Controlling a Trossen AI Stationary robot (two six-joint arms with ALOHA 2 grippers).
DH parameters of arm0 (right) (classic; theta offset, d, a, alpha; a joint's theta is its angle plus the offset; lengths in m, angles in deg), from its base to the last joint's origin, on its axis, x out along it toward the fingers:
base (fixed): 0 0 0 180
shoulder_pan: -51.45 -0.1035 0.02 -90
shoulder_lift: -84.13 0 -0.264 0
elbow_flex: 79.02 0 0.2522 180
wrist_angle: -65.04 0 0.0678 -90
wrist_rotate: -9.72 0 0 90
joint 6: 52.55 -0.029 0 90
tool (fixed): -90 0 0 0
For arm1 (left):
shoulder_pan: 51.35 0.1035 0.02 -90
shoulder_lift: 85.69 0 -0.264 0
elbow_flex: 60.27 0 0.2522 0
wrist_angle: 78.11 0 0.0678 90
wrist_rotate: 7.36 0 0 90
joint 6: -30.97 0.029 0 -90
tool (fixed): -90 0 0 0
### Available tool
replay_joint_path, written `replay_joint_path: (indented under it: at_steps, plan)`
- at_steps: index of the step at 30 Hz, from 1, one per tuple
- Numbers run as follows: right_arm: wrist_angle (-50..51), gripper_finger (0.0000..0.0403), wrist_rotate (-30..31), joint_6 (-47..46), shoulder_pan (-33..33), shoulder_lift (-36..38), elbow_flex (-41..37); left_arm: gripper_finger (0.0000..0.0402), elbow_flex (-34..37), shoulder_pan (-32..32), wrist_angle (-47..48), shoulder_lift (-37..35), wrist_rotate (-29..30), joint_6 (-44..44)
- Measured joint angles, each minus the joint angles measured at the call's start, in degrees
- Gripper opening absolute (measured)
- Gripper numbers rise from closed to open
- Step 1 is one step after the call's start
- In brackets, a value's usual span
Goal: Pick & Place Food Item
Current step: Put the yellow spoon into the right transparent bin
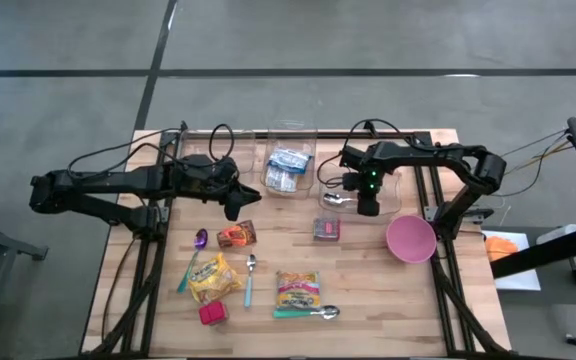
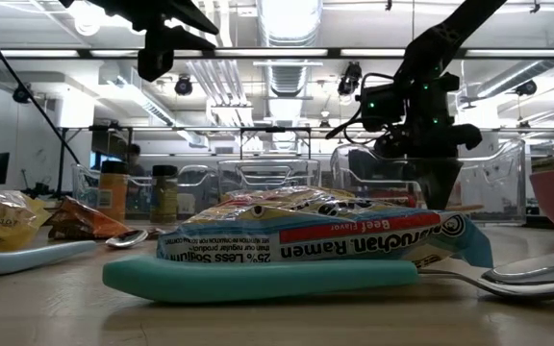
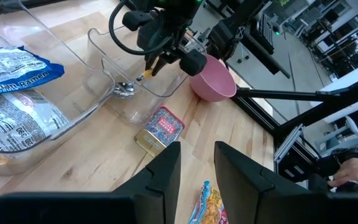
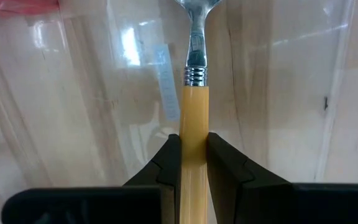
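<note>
Judging by its look, we reckon the yellow-handled metal spoon [image 4: 194, 124] light, stiff and slippery — so the right gripper [image 4: 193, 163] clamps it mid-handle, while the left gripper [image 3: 196, 168] hangs narrowly parted, empty.

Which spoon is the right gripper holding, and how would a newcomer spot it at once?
Look to the far right part of the table, at the clear bin beside the pink bowl. The right gripper is shut on a spoon there. Its handle is yellow, unlike the teal-handled spoons nearer the front.
</note>
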Motion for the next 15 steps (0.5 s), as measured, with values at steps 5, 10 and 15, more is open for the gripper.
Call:
replay_joint_path:
  at_steps: [5,10,15]
  plan:
    - [0.02,0.0068,0.00,-0.68,0.00,0.00,0.00,0.0105,0.00,0.00,0.00,0.00,0.02,0.26]
    - [0.19,0.0129,0.05,-2.32,0.04,-0.04,-0.11,0.0105,0.00,0.00,0.00,0.00,0.02,0.68]
    - [0.13,0.0156,0.06,-2.68,0.02,-0.04,-0.09,0.0105,0.00,0.00,0.02,0.00,0.02,0.78]
